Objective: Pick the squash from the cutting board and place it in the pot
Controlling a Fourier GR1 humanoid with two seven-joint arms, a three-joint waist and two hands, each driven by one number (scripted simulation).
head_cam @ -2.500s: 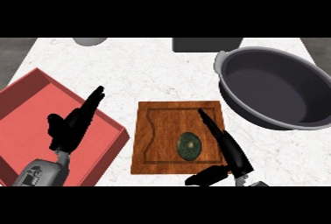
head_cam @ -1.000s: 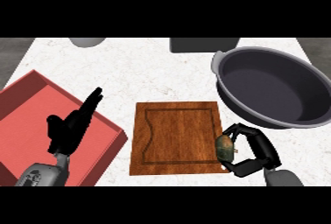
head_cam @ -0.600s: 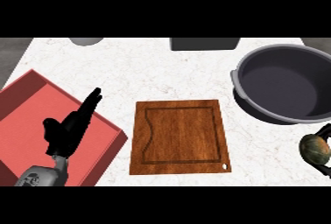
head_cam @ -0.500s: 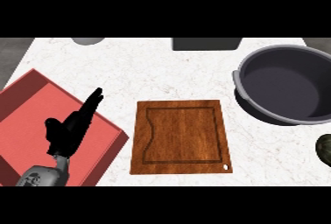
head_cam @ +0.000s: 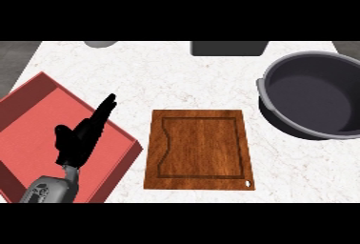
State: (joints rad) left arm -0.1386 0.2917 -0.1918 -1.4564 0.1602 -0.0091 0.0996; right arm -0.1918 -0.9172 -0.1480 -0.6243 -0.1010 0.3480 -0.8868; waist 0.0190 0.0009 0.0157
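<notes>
The wooden cutting board [head_cam: 200, 148] lies bare at the middle of the counter, with no squash on it. No squash shows anywhere in the head view. The dark grey pot [head_cam: 316, 95] stands at the right edge, and what shows of its inside holds nothing. My left hand [head_cam: 83, 136] rests open over the red tray, fingers pointing up and to the right. My right hand and forearm are out of the picture.
A red tray [head_cam: 35, 124] fills the left side under my left arm. A dark box [head_cam: 228, 47] and a grey round object [head_cam: 102, 44] sit at the counter's far edge. White marble counter lies between the board and the pot.
My right hand closed on the squash, lifted it off the board and carried it right, out of view. The pot shifted and now sits further right. The left hand stayed still.
</notes>
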